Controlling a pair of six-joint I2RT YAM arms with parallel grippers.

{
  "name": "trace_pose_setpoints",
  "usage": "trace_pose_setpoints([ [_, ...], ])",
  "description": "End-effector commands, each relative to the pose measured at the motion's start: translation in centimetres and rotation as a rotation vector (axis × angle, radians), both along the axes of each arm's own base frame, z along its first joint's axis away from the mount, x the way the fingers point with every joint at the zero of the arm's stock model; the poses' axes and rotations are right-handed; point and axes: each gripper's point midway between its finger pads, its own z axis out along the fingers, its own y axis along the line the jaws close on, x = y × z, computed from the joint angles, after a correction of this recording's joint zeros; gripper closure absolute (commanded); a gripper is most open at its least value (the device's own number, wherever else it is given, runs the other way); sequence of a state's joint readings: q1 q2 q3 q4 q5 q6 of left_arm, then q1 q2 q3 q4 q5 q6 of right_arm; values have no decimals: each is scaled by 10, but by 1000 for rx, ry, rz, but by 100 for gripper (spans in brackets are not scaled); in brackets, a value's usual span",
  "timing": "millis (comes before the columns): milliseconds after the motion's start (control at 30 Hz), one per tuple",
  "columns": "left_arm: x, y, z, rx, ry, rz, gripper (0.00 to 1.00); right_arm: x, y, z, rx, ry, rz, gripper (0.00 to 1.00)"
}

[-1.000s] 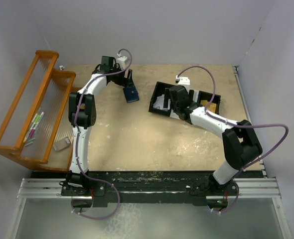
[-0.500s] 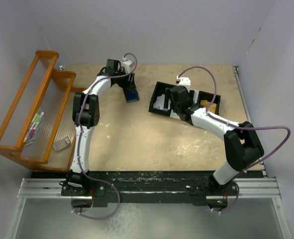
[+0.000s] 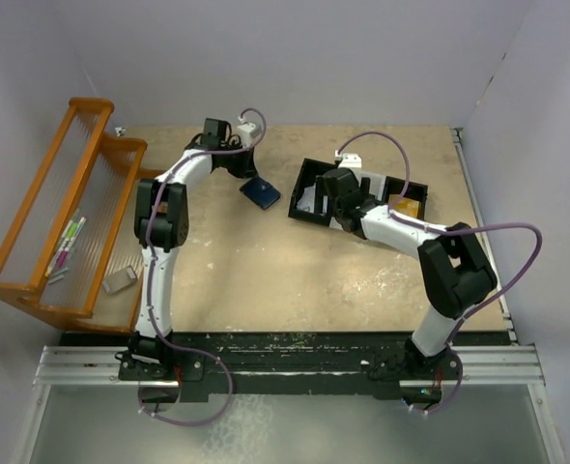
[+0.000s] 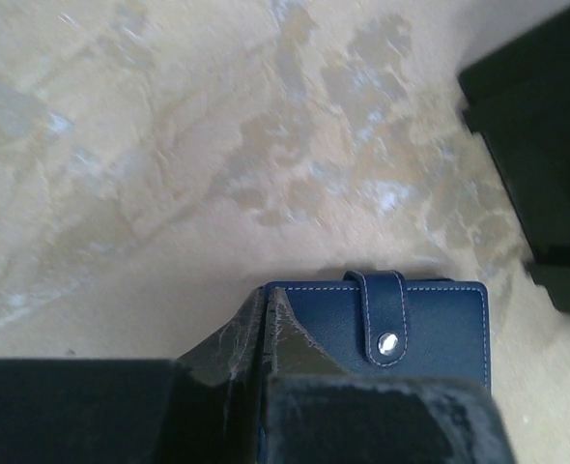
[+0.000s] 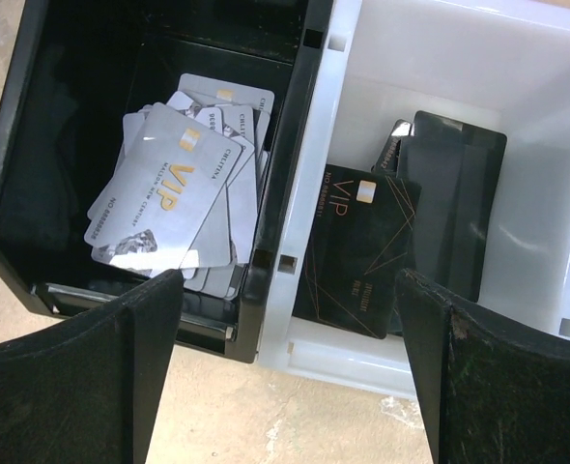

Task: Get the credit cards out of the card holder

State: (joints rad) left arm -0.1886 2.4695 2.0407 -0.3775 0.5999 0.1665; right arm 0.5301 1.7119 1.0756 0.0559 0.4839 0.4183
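Silver cards (image 5: 174, 188) in black compartment (image 5: 283, 145) | black cards (image 5: 357, 251) in white compartment (image 5: 459, 58)

The left gripper (image 3: 245, 172) sits at the edge of a navy card holder (image 3: 262, 193) on a mottled tan surface (image 3: 266, 271). The right gripper (image 3: 326, 198) hangs over a black compartment tray (image 3: 299, 189). An orange wooden rack (image 3: 92, 104) holding markers (image 3: 66, 244) stands far left.
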Motion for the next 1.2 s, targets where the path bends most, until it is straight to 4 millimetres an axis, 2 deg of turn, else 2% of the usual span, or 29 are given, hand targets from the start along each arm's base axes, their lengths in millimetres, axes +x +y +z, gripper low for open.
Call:
trace_pose_setpoints([
  [0, -41, -3, 11, -10, 70, -91, 100, 19, 3, 25, 4, -76, -23, 8],
  [300, -123, 0, 44, -59, 154, -236, 100, 29, -5, 22, -61, -84, -63, 11],
  [467, -170, 4, 47, -68, 236, -325, 100, 35, -4, 13, -82, -70, -67, 22],
  [600, -193, 10, 44, -50, 285, -345, 100, 38, 0, 6, -81, -60, -63, 34],
  [667, -196, 14, 41, -28, 291, -330, 100, 39, 1, 2, -79, -50, -60, 40],
  [700, -194, 16, 41, -13, 293, -310, 96, 39, 2, 1, -78, -50, -57, 43],
  [733, -189, 17, 41, 1, 288, -285, 86, 40, 2, 1, -78, -52, -55, 46],
  [800, -182, 18, 43, 6, 278, -249, 71, 40, 5, 1, -74, -54, -48, 53],
  [900, -168, 16, 56, -9, 228, -200, 56, 39, 9, -1, -64, -51, -34, 65],
  [1033, -153, 17, 58, -1, 172, -152, 44, 34, 17, -5, -49, -34, -19, 77],
  [1167, -146, 17, 42, 9, 190, -135, 41, 26, 22, -2, -35, -30, -29, 79],
])
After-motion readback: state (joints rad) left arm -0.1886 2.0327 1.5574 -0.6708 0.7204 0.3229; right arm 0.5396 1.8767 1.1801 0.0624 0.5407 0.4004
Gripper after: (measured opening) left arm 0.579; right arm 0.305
